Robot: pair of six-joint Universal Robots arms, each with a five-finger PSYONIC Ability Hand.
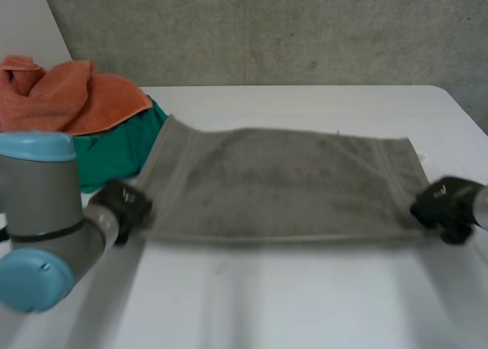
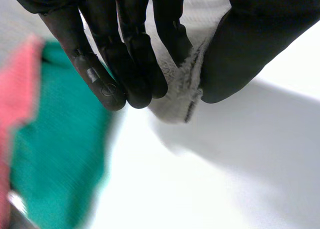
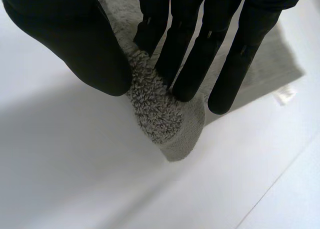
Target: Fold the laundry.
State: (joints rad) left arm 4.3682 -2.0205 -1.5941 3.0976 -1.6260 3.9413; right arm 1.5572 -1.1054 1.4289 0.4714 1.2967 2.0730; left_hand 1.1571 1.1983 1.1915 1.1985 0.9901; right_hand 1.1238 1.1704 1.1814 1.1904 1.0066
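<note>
Grey terry towel (image 1: pixel 274 185) — spread wide, taut.

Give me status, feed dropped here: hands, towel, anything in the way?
Left hand pinching grey towel at near-left corner. Right hand pinching near-right corner. Towel spread out between them. Orange cloth and green cloth heaped by its far-left corner.

Left hand (image 1: pixel 124 204) and right hand (image 1: pixel 444 203), spread wide apart, pinch fingers (image 3: pixel 187 59) against thumbs.
</note>
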